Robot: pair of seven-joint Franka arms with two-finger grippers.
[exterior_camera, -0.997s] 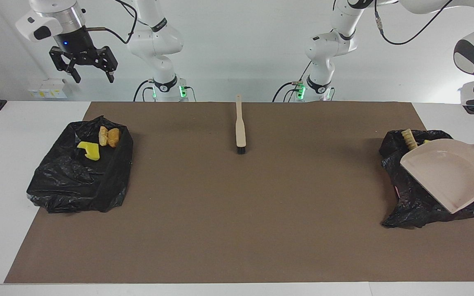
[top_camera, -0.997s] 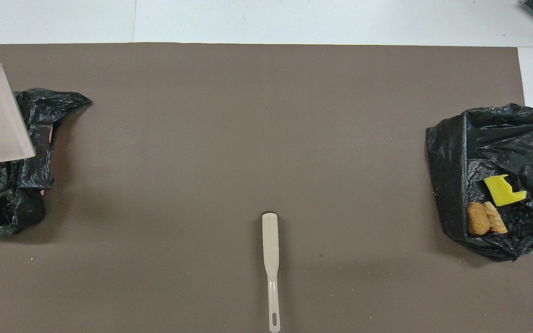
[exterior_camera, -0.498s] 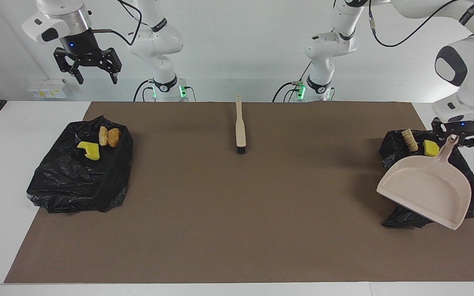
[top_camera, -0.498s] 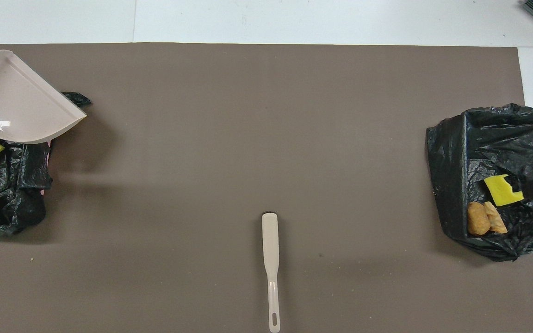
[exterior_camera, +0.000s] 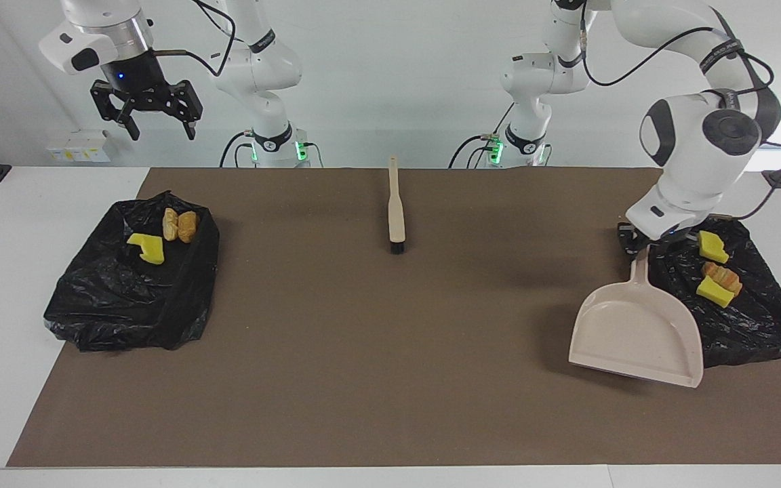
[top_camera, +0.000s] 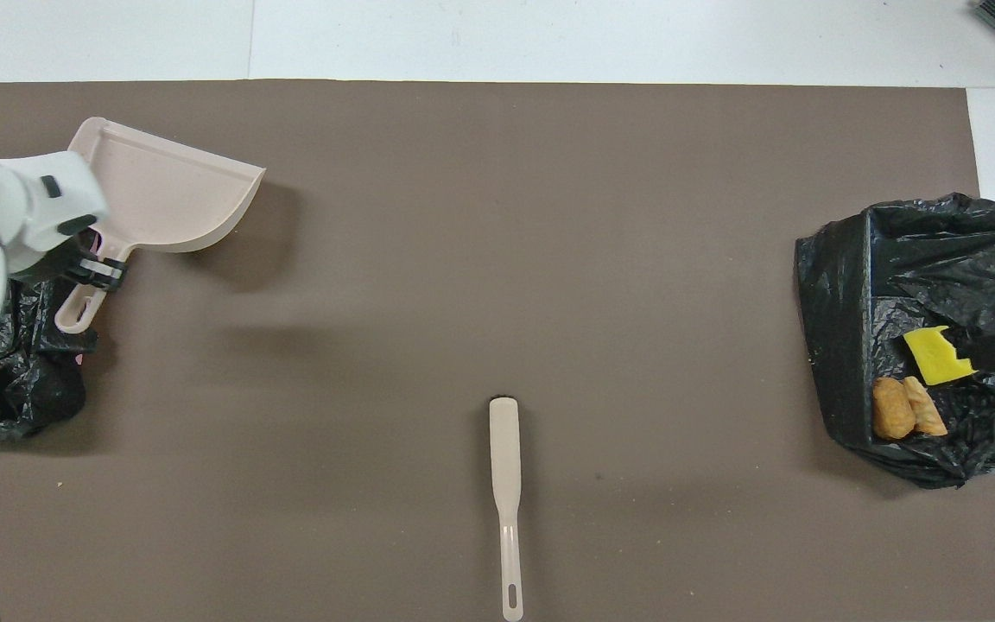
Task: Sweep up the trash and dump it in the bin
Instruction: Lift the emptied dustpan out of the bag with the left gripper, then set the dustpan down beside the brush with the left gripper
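We find the trash (exterior_camera: 714, 271) in two places: yellow chunks and an orange-brown lump on the black bin liner (exterior_camera: 750, 318) at the right of the facing view, and more trash pieces (exterior_camera: 160, 237) in the second black bin (exterior_camera: 133, 285) at the left of that view. The left gripper (exterior_camera: 638, 247) is clamped shut on the handle of the beige dustpan (exterior_camera: 634, 332), which sits empty at lower right, its pan over the brown mat (exterior_camera: 390, 339) beside the liner. The right gripper (exterior_camera: 146, 112) waits at upper left, above the second bin, jaws wide apart and holding nothing. The brush (exterior_camera: 396, 207) lies on the mat at upper centre, untouched. We judge the chunks light, soft and compressible, so they should slide readily off a tilted pan. We judge the dustpan rigid plastic, best gripped at mid-handle. No brand, label or legible writing appears on any item.
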